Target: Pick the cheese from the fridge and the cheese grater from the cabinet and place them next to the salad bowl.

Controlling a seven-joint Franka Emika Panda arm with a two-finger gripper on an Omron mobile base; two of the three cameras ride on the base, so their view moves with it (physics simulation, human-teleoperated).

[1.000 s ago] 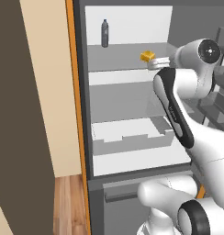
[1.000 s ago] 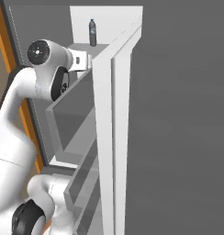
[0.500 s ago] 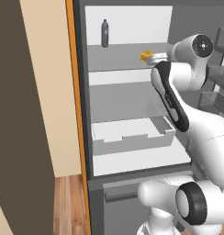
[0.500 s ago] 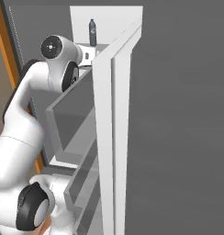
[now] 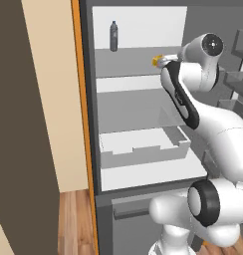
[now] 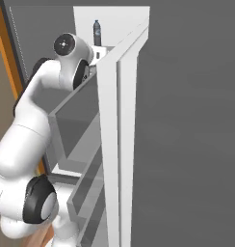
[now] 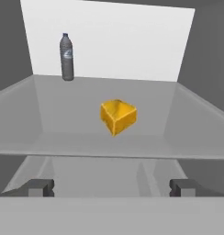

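Note:
The cheese (image 7: 117,116) is a small yellow-orange wedge lying on the upper shelf of the open fridge (image 5: 138,89); in the left base view the cheese (image 5: 157,61) peeks out just left of the white hand. My gripper (image 7: 112,188) faces it from in front of the shelf edge, open, with both dark fingertips (image 7: 40,187) spread wide and nothing between them. The cheese is a short way ahead of the fingertips, roughly centred between them. The cheese grater, the cabinet and the salad bowl are out of view.
A dark bottle (image 7: 66,57) stands at the shelf's back left, also seen as the bottle (image 5: 113,36) and the bottle (image 6: 96,32). A white drawer (image 5: 143,145) sits on a lower shelf. The fridge door (image 6: 124,144) with its racks stands open on the right.
The arm has lifted and reached further in towards the upper shelf, so the hand now stands closer to the cheese. The jaws stayed open.

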